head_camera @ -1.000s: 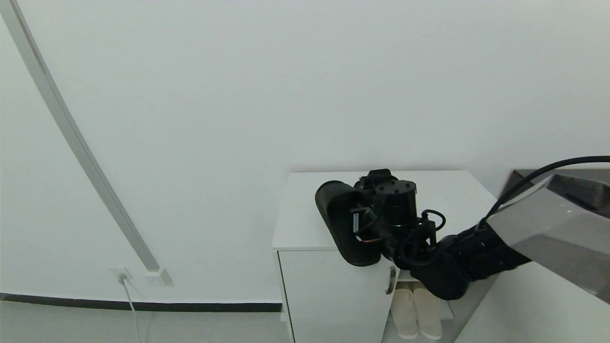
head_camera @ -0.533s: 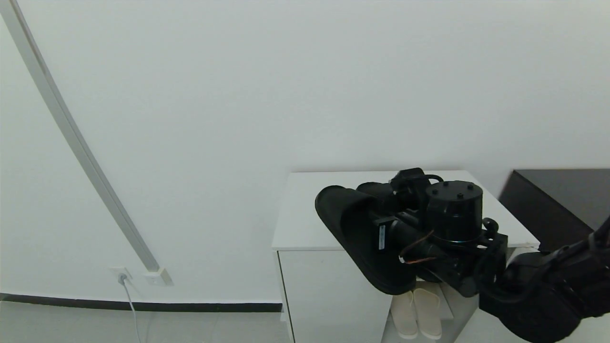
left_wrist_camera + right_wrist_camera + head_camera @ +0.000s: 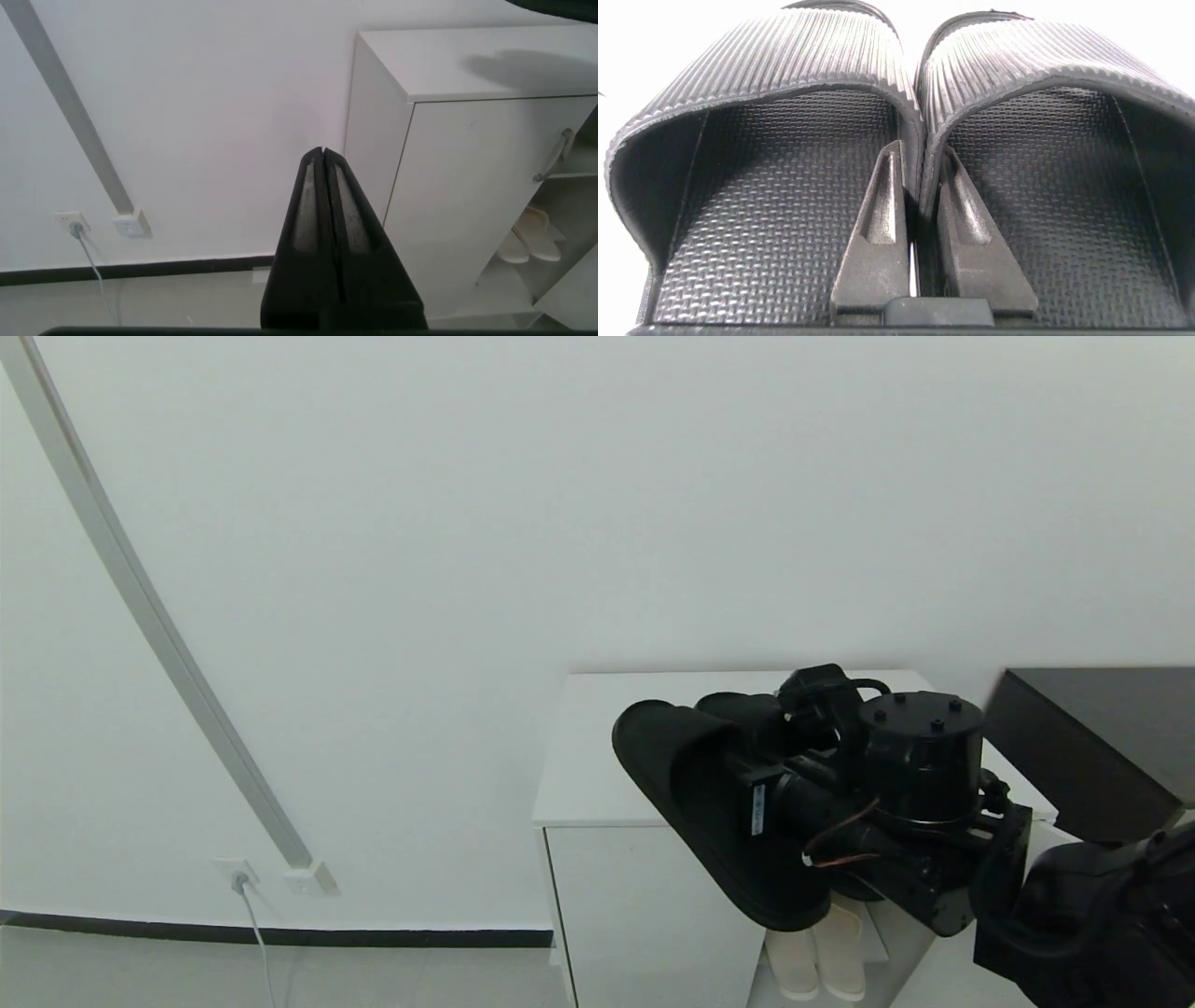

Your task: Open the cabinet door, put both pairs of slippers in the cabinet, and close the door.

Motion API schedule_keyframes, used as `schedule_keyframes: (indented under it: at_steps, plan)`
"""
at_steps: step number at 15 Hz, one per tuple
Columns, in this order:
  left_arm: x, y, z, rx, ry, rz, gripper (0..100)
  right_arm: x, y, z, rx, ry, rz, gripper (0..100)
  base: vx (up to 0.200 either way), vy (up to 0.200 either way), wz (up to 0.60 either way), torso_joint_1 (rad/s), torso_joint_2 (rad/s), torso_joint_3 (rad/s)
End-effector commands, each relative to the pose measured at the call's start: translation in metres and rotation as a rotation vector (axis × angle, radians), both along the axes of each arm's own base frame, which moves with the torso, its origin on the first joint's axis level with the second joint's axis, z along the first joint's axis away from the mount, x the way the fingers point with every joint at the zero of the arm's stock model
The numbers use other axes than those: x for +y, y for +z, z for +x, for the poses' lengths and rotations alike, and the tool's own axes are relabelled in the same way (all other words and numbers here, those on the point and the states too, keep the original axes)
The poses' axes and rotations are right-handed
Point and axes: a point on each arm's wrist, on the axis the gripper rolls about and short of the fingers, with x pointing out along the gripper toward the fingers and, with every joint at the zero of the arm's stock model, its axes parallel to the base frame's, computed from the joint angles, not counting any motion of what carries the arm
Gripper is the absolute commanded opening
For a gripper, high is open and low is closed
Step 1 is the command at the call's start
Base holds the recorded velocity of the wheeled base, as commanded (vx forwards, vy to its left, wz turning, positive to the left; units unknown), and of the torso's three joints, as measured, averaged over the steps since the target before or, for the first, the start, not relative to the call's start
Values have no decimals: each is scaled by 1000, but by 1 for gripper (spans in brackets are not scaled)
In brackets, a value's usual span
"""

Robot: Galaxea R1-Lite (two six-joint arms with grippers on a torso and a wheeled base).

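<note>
Slippers, the black pair (image 3: 709, 793), are hanging pinched by their inner edges in my right gripper (image 3: 920, 163), long axis slanting down toward the open cabinet (image 3: 653, 915) bay just below, where I am seeing the white pair (image 3: 822, 966); left gripper (image 3: 324, 187) is sitting closed, empty.

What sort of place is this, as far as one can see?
Probably a home entrance, or a mock-up: a low white shoe cabinet against a bare white wall, cream slippers inside it, black ribbed rubber slippers in the right gripper.
</note>
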Motion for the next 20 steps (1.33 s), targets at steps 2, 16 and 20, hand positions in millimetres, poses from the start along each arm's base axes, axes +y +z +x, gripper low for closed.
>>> schedule_keyframes:
  at_steps: [2,16,20]
  plan:
    - [0,0,0,-2,1,0,0,0,-1,-1,1,1,-3,0,-200,0,0,-2,7,2]
    - [0,0,0,0,1,-2,0,-2,-7,-12,12,15,-23,0,-114,0,0,0,0,2]
    - [0,0,0,0,-1,-2,0,-2,-7,-13,13,16,-24,0,0,0,0,0,0,0]
